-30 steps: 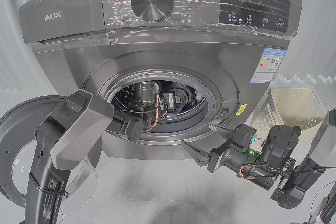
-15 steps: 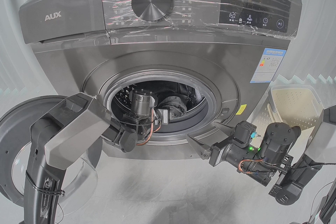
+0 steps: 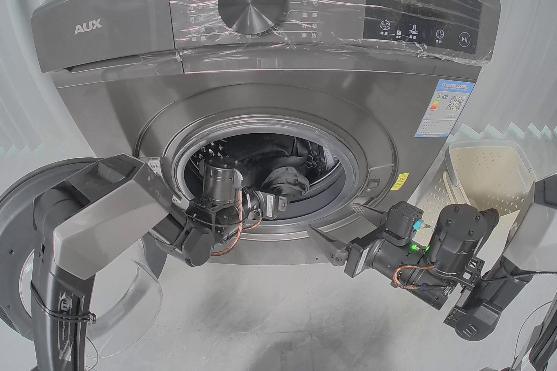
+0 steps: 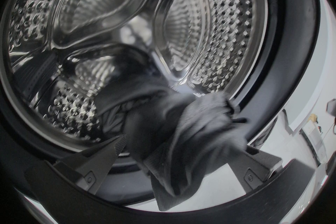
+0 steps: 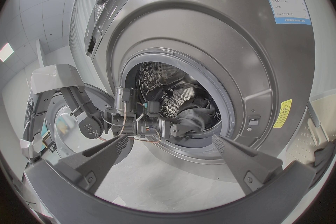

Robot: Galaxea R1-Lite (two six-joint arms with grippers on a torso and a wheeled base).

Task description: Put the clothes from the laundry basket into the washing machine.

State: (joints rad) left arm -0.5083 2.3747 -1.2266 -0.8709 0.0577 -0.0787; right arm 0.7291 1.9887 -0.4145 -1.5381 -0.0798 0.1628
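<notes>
The left gripper (image 4: 176, 151) sits at the mouth of the washing machine (image 3: 278, 94). Its fingers are spread wide, with a dark garment (image 4: 196, 137) bunched between them at the lower front of the steel drum (image 4: 105, 7). The right gripper (image 3: 332, 218), also spread and empty, hovers just below the opening. A cream laundry basket (image 3: 493, 175) stands at the machine's right.

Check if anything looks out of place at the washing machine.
Yes. The dark cloth sits bunched at the front edge of the drum, seeming to droop over the door seal between the open fingers of the left gripper. It may catch when the door closes.
</notes>
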